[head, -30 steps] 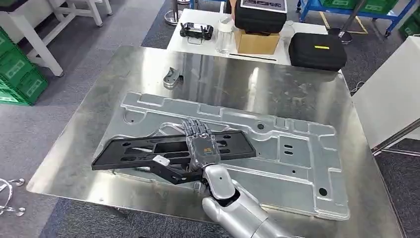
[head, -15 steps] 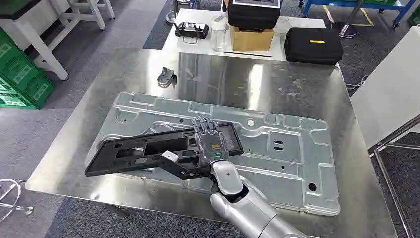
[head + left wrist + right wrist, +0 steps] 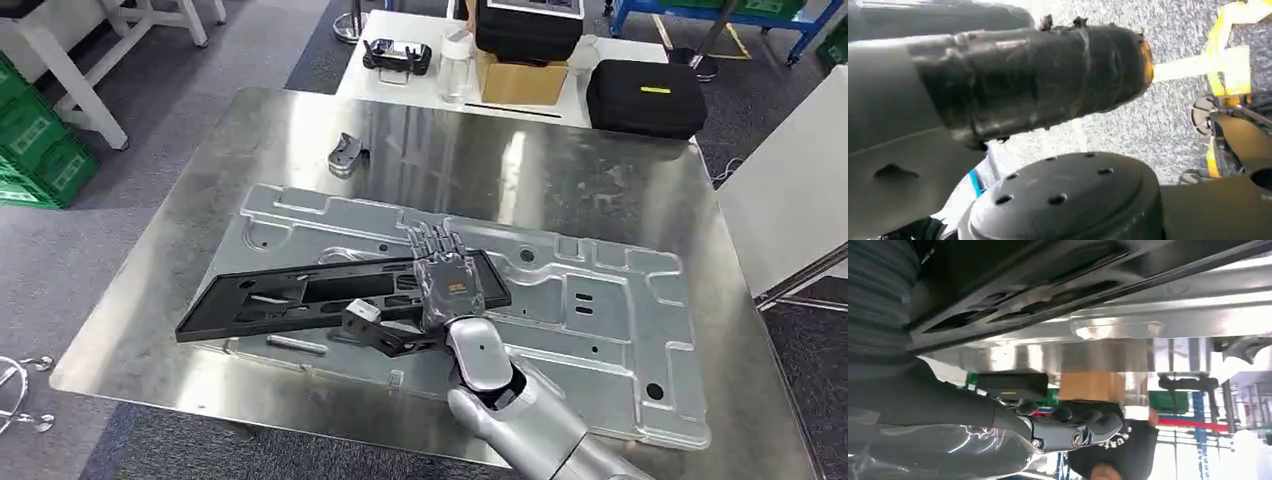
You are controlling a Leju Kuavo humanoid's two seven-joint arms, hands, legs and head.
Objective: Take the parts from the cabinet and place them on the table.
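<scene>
A long flat black part [image 3: 290,300] with cut-outs lies slanted across a large stamped silver panel [image 3: 600,330] on the steel table [image 3: 600,180]. My right hand [image 3: 450,285] is over the black part near its right end. The fingers stretch out open above it, and a black bracket on my wrist reaches along the near edge. In the right wrist view, which is upside down, I look across the black part, with my fingers above it and the silver panel behind. In the left wrist view a black, tape-wrapped piece of my left hand [image 3: 888,165] shows over grey floor, its fingers hidden.
A small metal bracket [image 3: 346,153] lies on the table behind the panel. A short raised rib runs by the panel's near edge. Behind stands a white table with black cases [image 3: 640,98], a cardboard box [image 3: 520,80] and a bottle [image 3: 455,62]. Green crates [image 3: 40,140] stand at left.
My right hand now sits nearer the black part's right end than a second ago. The part lies much as before on the silver panel. The view has swayed slightly.
</scene>
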